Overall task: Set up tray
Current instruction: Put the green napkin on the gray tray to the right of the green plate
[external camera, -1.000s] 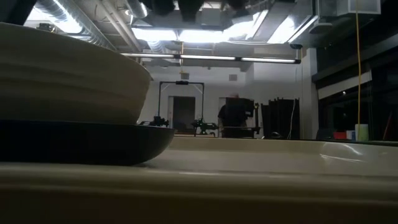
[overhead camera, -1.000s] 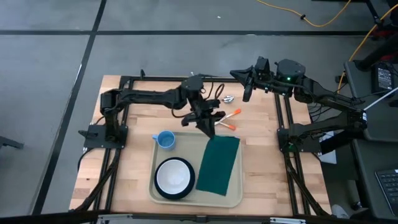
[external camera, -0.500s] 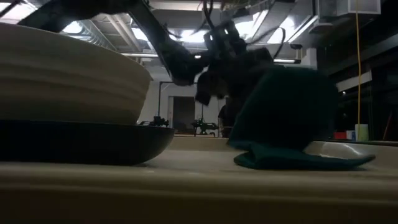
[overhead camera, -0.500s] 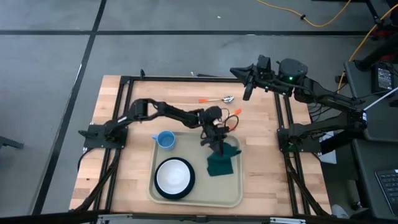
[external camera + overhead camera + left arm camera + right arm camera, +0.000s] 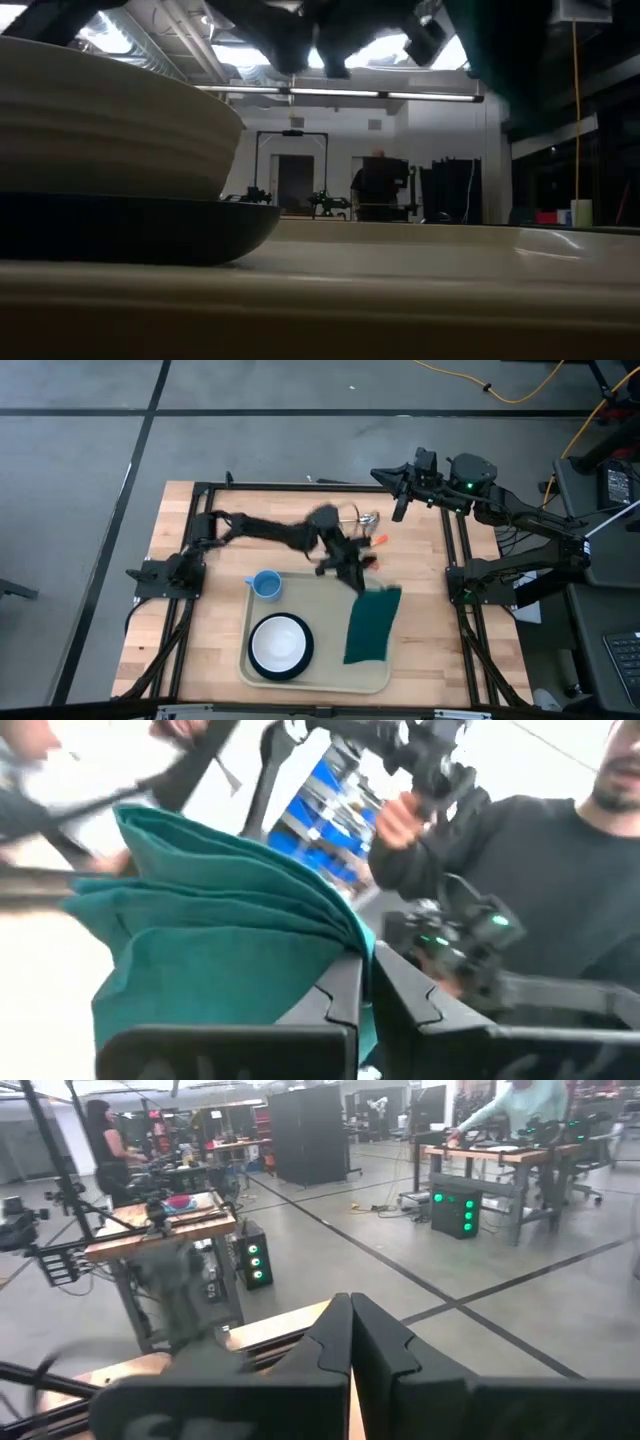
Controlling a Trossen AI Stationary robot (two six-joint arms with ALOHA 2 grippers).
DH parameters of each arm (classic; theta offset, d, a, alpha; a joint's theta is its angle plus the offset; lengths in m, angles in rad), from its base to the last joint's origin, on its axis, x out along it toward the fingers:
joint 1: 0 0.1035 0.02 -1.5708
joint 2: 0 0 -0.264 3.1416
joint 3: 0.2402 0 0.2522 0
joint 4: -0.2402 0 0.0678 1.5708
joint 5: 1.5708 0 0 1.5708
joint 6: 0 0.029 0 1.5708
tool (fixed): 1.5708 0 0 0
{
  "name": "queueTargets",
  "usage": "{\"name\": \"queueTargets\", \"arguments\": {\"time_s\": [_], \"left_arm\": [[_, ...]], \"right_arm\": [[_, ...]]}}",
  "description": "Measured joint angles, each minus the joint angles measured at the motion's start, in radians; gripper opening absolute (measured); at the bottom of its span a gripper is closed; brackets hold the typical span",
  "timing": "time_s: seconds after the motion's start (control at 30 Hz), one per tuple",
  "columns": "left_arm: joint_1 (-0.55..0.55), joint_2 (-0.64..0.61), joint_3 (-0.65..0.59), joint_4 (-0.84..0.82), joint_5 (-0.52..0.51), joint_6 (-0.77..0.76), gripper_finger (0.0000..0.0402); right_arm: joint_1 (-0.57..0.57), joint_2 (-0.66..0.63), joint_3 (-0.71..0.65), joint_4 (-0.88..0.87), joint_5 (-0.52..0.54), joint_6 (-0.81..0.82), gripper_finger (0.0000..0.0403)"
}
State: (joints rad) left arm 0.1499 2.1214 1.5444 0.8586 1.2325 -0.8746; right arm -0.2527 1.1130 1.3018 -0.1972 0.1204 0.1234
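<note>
A: where's the tray (image 5: 262, 672) vs the left jaws (image 5: 352, 567)?
B: flat on the table (image 5: 428, 630), below them; they're clenched on the green napkin (image 5: 372, 625). Right jaws (image 5: 398, 500) clenched, empty, far corner

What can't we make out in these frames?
- High view: left gripper is motion-blurred, so its grip on the dark green cloth napkin is unclear there.
- High view: the small orange-handled items behind it are half hidden by the arm.
- Low view: the white bowl fills the left; the large beige plastic tray shows only as a rim; the napkin is cut off by the top edge.
</note>
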Motion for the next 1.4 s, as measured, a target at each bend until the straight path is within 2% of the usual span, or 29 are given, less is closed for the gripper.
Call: {"name": "queueTargets", "arguments": {"time_s": [0.1,0.2,0.3,0.4,0.5,0.6,0.67,0.73,0.8,0.87,1.0,1.2,1.4], "left_arm": [[0.051,-0.086,0.006,-0.144,-0.012,0.079,0.0002],[0.080,-0.172,0.007,-0.411,-0.054,0.279,0.0002],[0.089,-0.221,0.007,-0.754,-0.195,0.568,0.0002],[0.089,-0.226,0.005,-0.932,-0.291,0.734,0.0002],[0.089,-0.229,0.005,-0.937,-0.277,0.747,0.0002],[0.086,-0.229,0.005,-0.938,-0.276,0.750,0.0002],[0.086,-0.229,0.005,-0.937,-0.277,0.749,0.0002],[0.086,-0.229,0.005,-0.937,-0.290,0.746,0.0002],[0.086,-0.229,0.005,-0.931,-0.294,0.740,0.0002],[0.086,-0.229,0.005,-0.912,-0.297,0.737,0.0002],[0.086,-0.229,0.005,-0.863,-0.324,0.711,0.0002],[0.086,-0.229,0.005,-0.810,-0.334,0.696,0.0002],[0.078,-0.229,0.005,-0.825,-0.364,0.694,0.0002]], "right_arm": [[0.000,-0.001,0.000,0.016,-0.016,0.001,0.0004],[0.000,-0.002,0.010,0.020,-0.017,-0.004,0.0006],[-0.001,-0.002,0.030,0.019,-0.028,-0.026,0.0004],[-0.001,-0.002,0.053,0.016,-0.106,-0.019,0.0003],[0.000,-0.014,0.076,0.005,-0.173,0.004,0.0003],[0.004,-0.069,0.085,-0.022,-0.193,0.015,0.0002],[0.014,-0.132,0.082,-0.064,-0.163,0.023,0.0002],[0.035,-0.210,0.061,-0.138,-0.086,0.022,0.0002],[0.059,-0.276,0.017,-0.140,-0.039,0.026,0.0002],[0.075,-0.327,-0.031,-0.099,-0.036,0.029,0.0002],[0.081,-0.395,-0.153,-0.143,-0.011,0.015,0.0001],[0.081,-0.511,-0.368,-0.020,-0.080,-0.023,0.0001],[0.080,-0.699,-0.492,0.053,-0.054,-0.005,0.0001]]}}
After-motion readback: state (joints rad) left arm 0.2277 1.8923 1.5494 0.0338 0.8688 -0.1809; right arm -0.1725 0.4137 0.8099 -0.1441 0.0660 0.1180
